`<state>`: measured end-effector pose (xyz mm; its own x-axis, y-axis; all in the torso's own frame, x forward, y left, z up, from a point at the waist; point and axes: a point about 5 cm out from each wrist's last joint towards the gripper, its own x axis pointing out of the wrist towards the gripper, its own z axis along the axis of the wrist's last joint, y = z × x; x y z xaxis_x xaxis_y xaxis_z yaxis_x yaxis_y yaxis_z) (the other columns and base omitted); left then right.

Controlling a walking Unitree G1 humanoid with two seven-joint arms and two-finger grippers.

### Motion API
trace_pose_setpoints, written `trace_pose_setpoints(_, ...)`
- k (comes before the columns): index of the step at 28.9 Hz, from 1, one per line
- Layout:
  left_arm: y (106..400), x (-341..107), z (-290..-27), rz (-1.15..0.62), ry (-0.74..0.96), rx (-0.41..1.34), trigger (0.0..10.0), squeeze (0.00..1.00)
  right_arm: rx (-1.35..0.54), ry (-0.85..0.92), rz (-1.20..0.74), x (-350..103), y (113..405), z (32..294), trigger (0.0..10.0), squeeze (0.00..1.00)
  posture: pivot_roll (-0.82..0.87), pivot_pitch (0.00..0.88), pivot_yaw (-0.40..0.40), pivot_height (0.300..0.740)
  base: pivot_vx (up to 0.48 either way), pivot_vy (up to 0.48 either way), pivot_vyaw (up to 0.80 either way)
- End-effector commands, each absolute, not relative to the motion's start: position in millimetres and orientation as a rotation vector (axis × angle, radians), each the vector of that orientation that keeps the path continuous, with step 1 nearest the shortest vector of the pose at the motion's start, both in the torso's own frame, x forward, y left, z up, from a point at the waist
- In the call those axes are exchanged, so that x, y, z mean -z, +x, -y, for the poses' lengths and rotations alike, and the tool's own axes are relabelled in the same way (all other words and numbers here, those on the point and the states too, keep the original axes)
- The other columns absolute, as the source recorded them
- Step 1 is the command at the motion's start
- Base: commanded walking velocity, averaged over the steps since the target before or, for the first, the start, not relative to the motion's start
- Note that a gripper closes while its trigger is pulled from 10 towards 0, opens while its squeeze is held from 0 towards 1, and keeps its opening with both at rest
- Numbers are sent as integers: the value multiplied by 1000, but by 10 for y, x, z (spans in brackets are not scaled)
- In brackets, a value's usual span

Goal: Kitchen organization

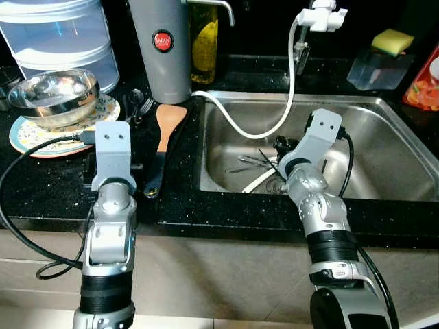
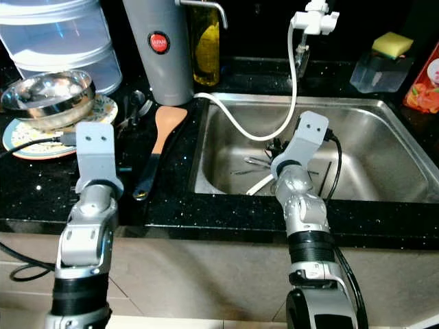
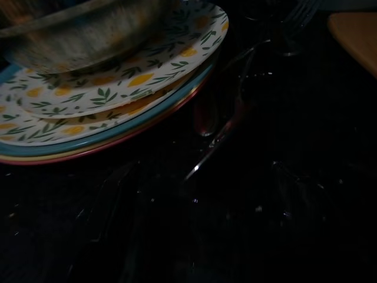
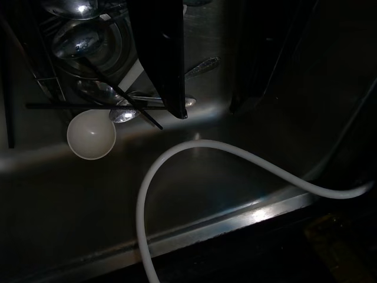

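Several metal spoons and forks (image 1: 257,162) lie in the steel sink (image 1: 384,137) with a white plastic spoon (image 4: 91,134) beside them. My right gripper (image 4: 206,111) hangs open just above this cutlery, with nothing between its fingers. A white hose (image 4: 177,156) hangs in a loop over the back of the sink. My left gripper (image 1: 113,154) rests low over the black counter, in front of a stack of patterned plates (image 3: 147,76) that carries a steel bowl (image 1: 53,92). A metal spoon (image 3: 206,121) lies on the counter by the plates. A wooden spatula (image 1: 164,137) lies between the plates and the sink.
A grey thermos (image 1: 162,48), an oil bottle (image 1: 204,41) and a clear round container (image 1: 62,34) stand along the back. The tap (image 1: 319,17) feeds the hose. A sponge (image 1: 392,41) sits on a clear holder at the back right, beside a red packet (image 1: 425,86).
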<state>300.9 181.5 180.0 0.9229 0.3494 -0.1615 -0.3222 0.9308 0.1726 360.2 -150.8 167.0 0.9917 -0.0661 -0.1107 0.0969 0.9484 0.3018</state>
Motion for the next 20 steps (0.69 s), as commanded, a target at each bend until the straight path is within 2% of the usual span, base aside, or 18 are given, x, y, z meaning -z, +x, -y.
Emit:
trace_pose_setpoints(1,3037,-1688,-1905,-256,146,-341,10000,0,89,322,-107,-1649,3613,1501,10000,0,185,0,-41,740,0,0,0)
trace_pose_setpoints(3,3100,-1695,-1970,-255,155,-318,10000,0,90,322,-108,-1646,3613,1500,10000,0,184,0,-42,740,0,0,0)
trace_pose_setpoints(4,3128,-1693,-1999,-256,152,-309,9333,0,90,323,-108,-1647,3613,1498,10000,0,181,0,-41,740,0,0,0)
trace_pose_setpoints(7,3152,-1691,-2026,-259,145,-301,9333,0,89,323,-108,-1648,3614,1496,10000,0,181,0,-41,740,0,0,0)
trace_pose_setpoints(8,3166,-1696,-2040,-256,158,-292,8902,0,90,323,-108,-1649,3614,1496,10000,0,181,0,-41,740,0,0,0)
trace_pose_setpoints(9,3198,-1710,-2053,-250,171,-274,4196,0,92,323,-107,-1651,3612,1503,10000,0,178,0,-42,740,0,0,0)
trace_pose_setpoints(11,3237,-1728,-2070,-243,184,-253,3843,0,94,322,-106,-1654,3611,1512,10000,0,178,0,-42,740,0,0,0)
trace_pose_setpoints(12,3252,-1730,-2076,-242,181,-248,0,0,95,322,-105,-1653,3610,1515,10000,0,172,0,-39,740,0,0,0)
trace_pose_setpoints(20,3256,-1685,-2024,-250,154,-205,0,0,105,320,-104,-1653,3601,1541,10000,0,167,0,-39,740,0,0,0)
